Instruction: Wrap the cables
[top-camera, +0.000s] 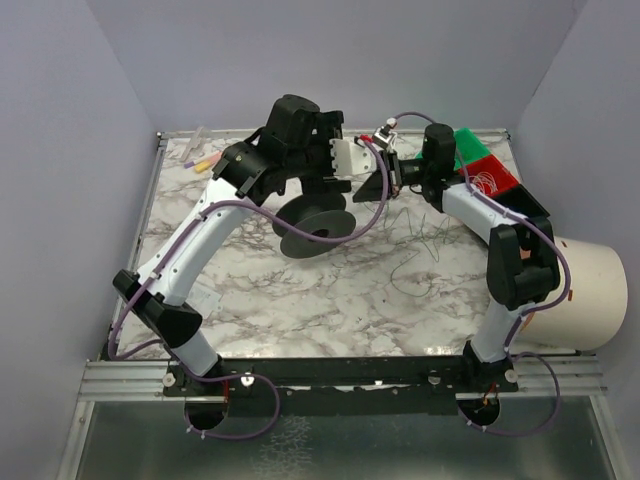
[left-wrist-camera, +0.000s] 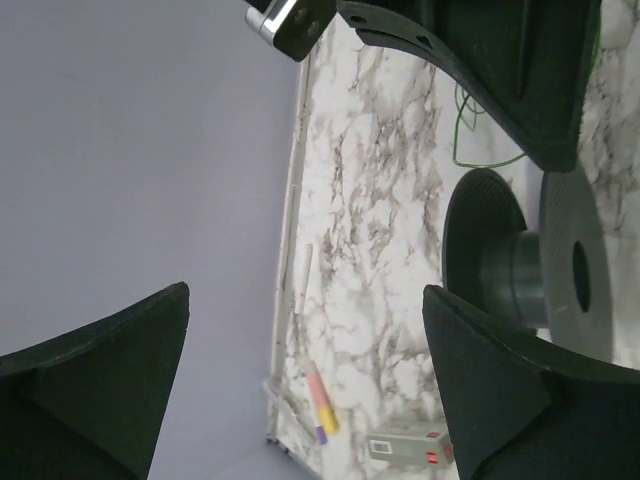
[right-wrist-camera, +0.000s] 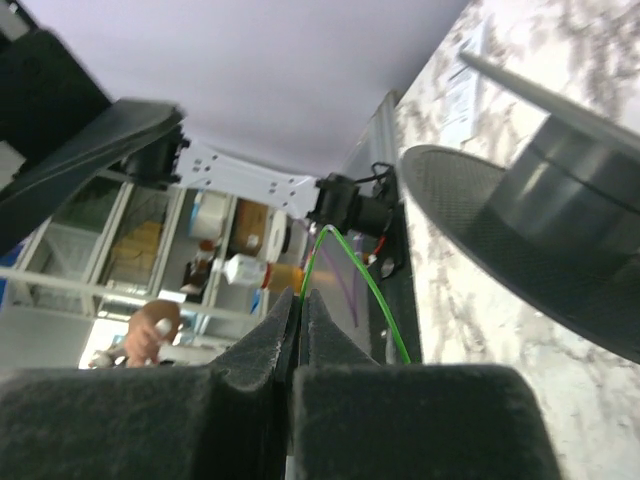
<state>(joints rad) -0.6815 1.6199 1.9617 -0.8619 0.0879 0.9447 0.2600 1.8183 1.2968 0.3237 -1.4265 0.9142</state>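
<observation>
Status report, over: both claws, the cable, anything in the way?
Left claw open, empty. Right claw shut on green cable. Black spool close by, untouched. Loose strands on table.

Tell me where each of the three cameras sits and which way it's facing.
Top external: high behind the robot, looking down on the marble table; left arm and right arm show, bases at the bottom.
Left wrist: on the left arm, facing the table's edge and the wall; the open left gripper frames it.
Right wrist: on the right arm, looking low across the table to a room beyond; the right gripper is shut on a thin green wire.
Shared: all three show the black spool.
</observation>
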